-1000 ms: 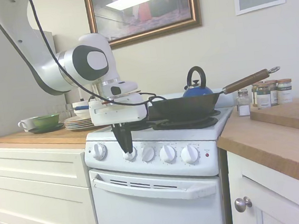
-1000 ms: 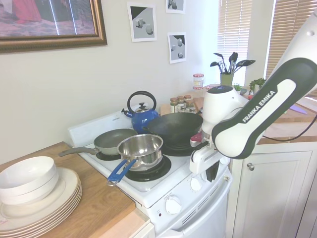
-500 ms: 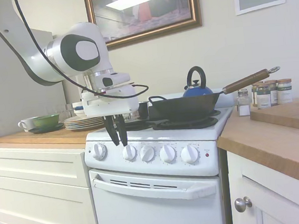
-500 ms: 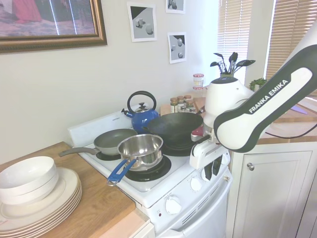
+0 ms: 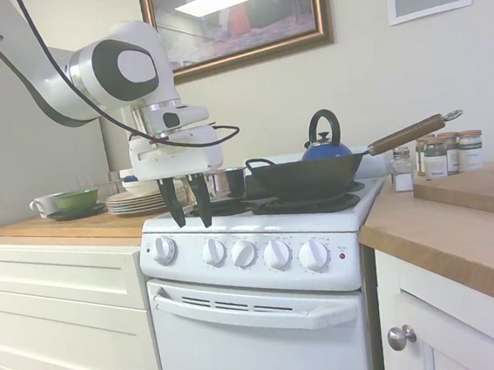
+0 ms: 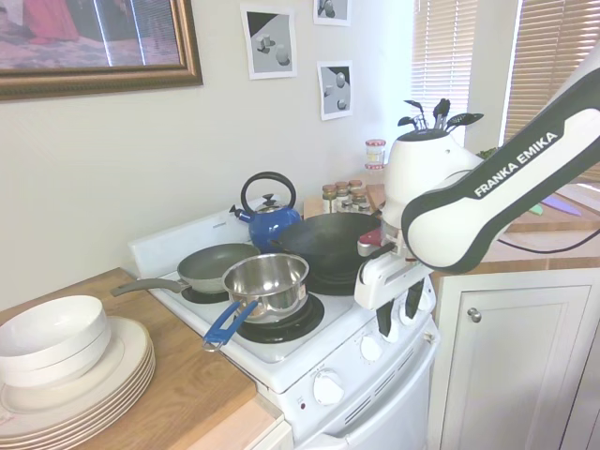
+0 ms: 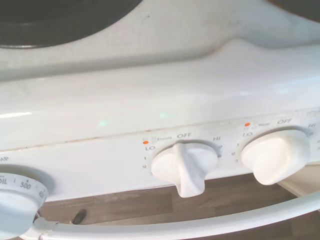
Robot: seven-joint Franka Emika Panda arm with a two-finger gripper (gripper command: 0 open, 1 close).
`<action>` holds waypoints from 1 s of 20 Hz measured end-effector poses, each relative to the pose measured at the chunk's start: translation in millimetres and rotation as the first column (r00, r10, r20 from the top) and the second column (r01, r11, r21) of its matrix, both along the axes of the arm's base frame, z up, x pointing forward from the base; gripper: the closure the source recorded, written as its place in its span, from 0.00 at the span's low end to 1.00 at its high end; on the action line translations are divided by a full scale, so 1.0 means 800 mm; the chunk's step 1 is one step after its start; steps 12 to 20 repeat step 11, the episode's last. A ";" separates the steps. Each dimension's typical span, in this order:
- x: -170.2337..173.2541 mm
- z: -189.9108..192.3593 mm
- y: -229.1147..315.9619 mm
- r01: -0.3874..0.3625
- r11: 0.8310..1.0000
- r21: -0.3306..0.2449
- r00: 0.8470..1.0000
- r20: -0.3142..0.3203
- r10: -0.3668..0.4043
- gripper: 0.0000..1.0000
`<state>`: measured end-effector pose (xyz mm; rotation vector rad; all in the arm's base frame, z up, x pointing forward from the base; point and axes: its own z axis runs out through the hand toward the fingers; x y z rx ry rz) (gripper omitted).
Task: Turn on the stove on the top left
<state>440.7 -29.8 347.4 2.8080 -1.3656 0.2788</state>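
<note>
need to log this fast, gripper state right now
gripper: open, holding nothing, fingers apart above the stove knobs, touching none.

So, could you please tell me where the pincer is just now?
In the first exterior view the pincer hangs open just above the stove, over its two leftmost knobs, left of the black wok.
</note>
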 end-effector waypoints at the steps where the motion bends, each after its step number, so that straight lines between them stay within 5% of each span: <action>1: 0.000 0.000 0.000 -0.001 1.000 0.001 1.000 0.000 0.001 0.00; 20: 0.001 0.001 0.003 -0.006 1.000 0.007 1.000 -0.005 0.006 0.00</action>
